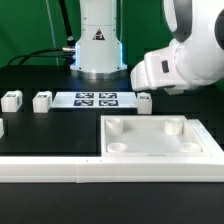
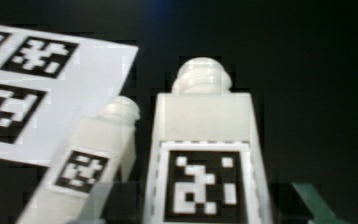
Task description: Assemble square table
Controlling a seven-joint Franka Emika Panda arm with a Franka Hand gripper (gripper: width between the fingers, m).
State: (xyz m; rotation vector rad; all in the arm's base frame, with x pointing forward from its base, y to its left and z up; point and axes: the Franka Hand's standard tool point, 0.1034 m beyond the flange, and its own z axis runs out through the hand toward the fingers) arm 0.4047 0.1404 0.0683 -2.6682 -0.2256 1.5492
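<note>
**Wrist [image 1: 178,60] hovering over a tagged leg [image 1: 145,99]**

The jaws are partly open. The tagged leg is sitting just below the wrist, beside the marker board [image 1: 95,98], a 2nd leg [image 2: 96,150] close by. The square tabletop [image 1: 160,137] is lying on the black worktop [image 1: 50,130] beside the white rail [image 1: 50,170]; green backdrop [image 1: 25,25] behind.

Exterior view: gripper hidden behind arm's wrist housing [image 1: 168,68]; jaw spacing unreadable. Rail's left end cut by picture edge, sliver only. Rail fence [image 1: 110,172] cropped at both sides. Tag on third leg [image 1: 145,99] too small to read.

Wrist view: marker board [image 2: 30,75] cropped at two edges. Upright leg [image 2: 202,150] and tilted leg [image 2: 91,160] cut off at base, soft-focused. Dark shape [image 2: 311,198] beside upright leg too dim to identify.
</note>
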